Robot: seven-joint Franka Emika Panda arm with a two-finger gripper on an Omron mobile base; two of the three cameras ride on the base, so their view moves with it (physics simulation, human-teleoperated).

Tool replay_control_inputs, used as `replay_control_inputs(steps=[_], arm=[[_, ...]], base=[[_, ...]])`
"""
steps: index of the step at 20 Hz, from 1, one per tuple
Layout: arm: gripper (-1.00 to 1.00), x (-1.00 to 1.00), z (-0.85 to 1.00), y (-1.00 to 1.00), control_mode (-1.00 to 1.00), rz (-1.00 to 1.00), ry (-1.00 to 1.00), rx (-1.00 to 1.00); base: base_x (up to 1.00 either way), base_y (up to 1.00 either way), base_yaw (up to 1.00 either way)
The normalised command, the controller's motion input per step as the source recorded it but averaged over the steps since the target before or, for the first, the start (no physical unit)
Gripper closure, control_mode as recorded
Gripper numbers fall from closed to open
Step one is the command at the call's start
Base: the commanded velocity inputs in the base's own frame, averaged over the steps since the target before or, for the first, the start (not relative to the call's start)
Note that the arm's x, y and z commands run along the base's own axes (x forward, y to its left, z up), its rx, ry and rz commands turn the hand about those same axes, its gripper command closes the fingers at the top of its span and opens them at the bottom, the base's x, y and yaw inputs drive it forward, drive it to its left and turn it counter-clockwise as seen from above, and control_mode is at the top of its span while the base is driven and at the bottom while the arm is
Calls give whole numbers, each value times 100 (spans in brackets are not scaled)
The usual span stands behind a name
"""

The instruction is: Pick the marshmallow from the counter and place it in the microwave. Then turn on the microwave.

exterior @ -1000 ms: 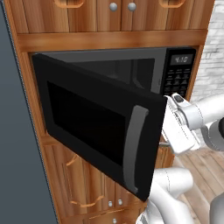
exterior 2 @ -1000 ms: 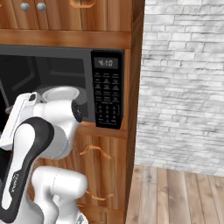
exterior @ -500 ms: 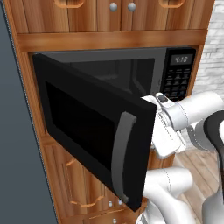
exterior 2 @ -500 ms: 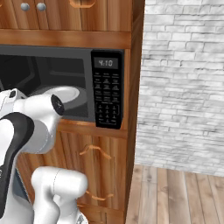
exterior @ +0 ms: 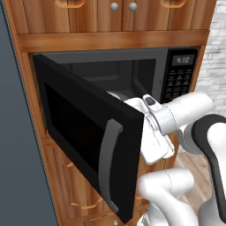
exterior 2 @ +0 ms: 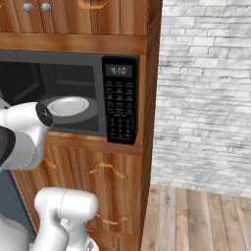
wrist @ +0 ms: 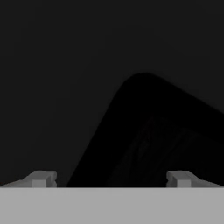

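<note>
Microwave: large black built-in microwave (exterior: 176,84) set in brown wooden cabinetry (exterior 2: 117,24), its dark-windowed door (exterior: 88,137) swung open, lit keypad at right.
Dish: round pale plate (exterior 2: 68,106) inside the cavity.
Jaws (wrist: 109,178): spread wide, empty, facing the dark door from close by.
Marshmallow: cannot tell where it lies.

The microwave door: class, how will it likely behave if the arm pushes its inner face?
The microwave door should swing stiffly on its left hinge, since it stands half open. It looks rigid, broad and fairly heavy. Its smooth dark face may let the tool slide.
</note>
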Motion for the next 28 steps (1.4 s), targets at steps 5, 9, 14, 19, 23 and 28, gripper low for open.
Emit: replay_control_inputs(steps=[5,9,14,19,23,28], arm=[[-100,-7,-3,29,-100,0,-3,0],[-100,-7,-5,30,-100,0,-3,0],[-100,-4,-8,30,-100,0,-3,0],[-100,-3,-6,26,-100,-1,-3,0],[-100,-1,-8,26,-100,-2,-4,0],[-100,0,-10,26,-100,-2,-5,0]], base=[[0,0,0],[0,0,0],[0,0,0],[0,0,0],[0,0,0],[0,0,0]])
